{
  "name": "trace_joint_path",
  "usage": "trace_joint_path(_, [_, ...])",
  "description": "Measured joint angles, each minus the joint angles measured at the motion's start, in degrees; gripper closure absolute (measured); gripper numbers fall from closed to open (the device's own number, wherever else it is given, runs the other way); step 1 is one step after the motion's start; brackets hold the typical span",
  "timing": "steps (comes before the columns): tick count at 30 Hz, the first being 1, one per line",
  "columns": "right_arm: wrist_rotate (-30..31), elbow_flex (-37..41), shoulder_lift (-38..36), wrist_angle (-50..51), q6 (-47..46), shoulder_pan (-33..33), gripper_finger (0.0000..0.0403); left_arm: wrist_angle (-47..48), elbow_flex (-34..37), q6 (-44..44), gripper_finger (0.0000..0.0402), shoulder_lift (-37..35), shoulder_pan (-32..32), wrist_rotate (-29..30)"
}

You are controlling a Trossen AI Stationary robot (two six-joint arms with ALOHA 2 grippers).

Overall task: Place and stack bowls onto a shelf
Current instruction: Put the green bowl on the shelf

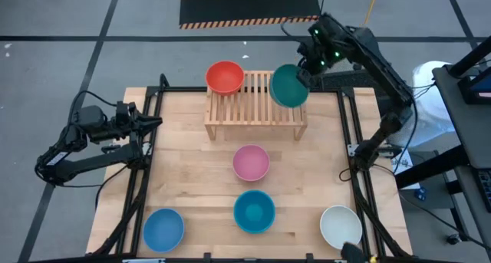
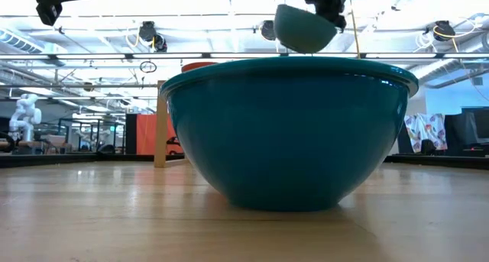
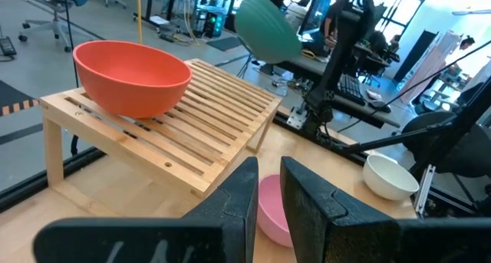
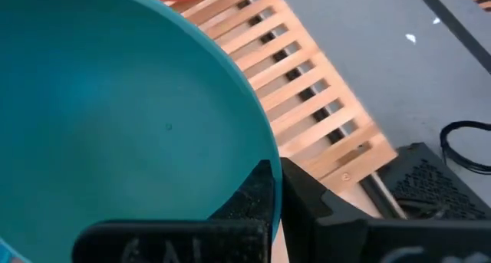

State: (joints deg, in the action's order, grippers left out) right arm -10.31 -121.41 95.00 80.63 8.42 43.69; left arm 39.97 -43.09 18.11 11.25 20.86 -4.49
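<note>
The right gripper (image 1: 301,77) hangs above the shelf's (image 1: 255,106) three-o'clock end, its fingers pinched tight on the rim of the dark green bowl (image 1: 288,86), which is lifted clear of the slats and tilted, its mouth turned partly sideways rather than straight up. From the low view the same bowl (image 2: 303,27) shows high in the air with open space beneath it. The shelf stands at the twelve-o'clock side of the table (image 1: 184,179), its long axis running nine to three and its slats crossing that axis. The red bowl (image 1: 225,77) sits upright on the shelf's nine-o'clock end, and the slats between it and the held bowl are bare. On the tabletop, mouths up and well apart, lie the pink bowl (image 1: 251,162) at the centre, the teal bowl (image 1: 254,211) toward six o'clock, the light blue bowl (image 1: 163,229) near the seven-o'clock corner and the white bowl (image 1: 340,225) near the five-o'clock corner. The left gripper (image 1: 156,123) waits over the nine-o'clock edge, fingers slightly parted and holding nothing.
</note>
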Motion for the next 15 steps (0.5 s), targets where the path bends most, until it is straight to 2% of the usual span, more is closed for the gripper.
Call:
trace_joint_path(4, [0.01, -1.86, 3.22, 2.83, 1.81, 2.57, 0.0403, 0.04, 0.0, -0.22, 0.0339, 0.0, 0.0, -0.01])
trace_joint_path(15, [-0.17, -1.88, 10.14, 2.15, 5.25, 6.31, 0.0403, 0.13, 0.0, 0.0, 0.0339, 0.0, 0.0, -0.02])
